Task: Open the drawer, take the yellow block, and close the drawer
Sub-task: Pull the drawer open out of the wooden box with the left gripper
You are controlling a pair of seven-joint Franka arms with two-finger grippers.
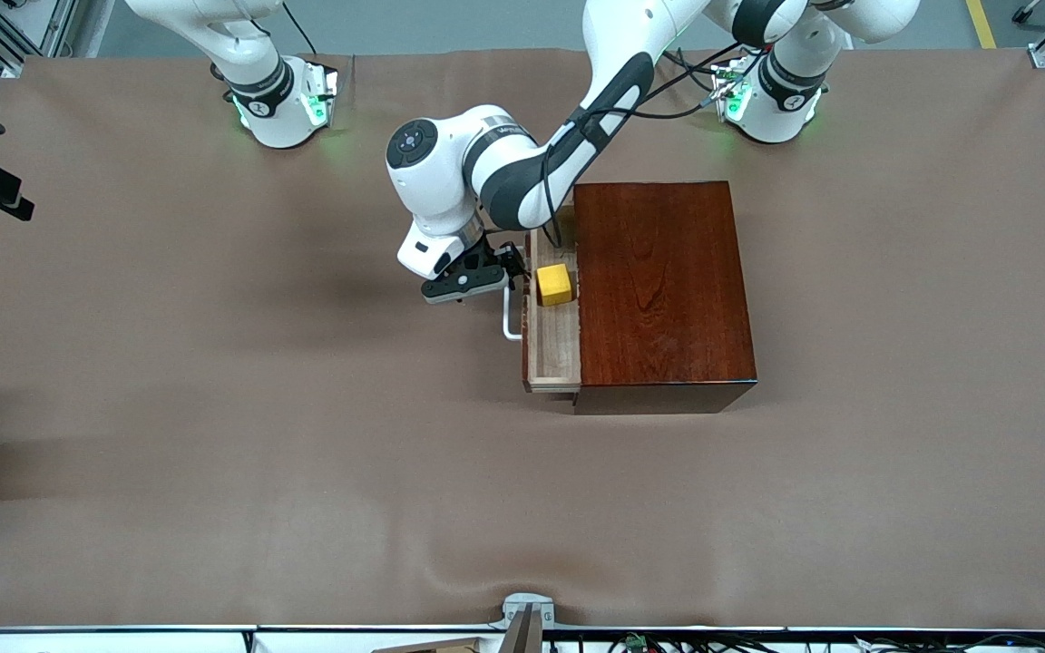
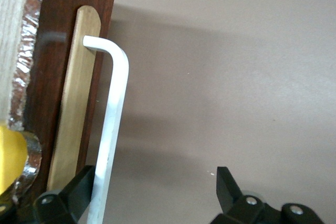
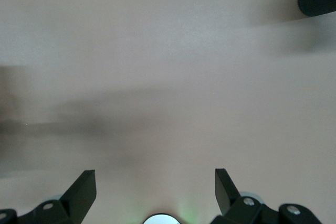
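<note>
While the drawer stood part-open toward the right arm's end of the table, the yellow block sat inside it, exposed. Left gripper was spread around the white handle, w/ one finger just beside it. Right gripper was spread too, waiting over bare table. Judged: opening step still under way; the move after it needs lifting off the handle & coming down over the block.

Block in drawer, toward the right arm's end of box
</note>
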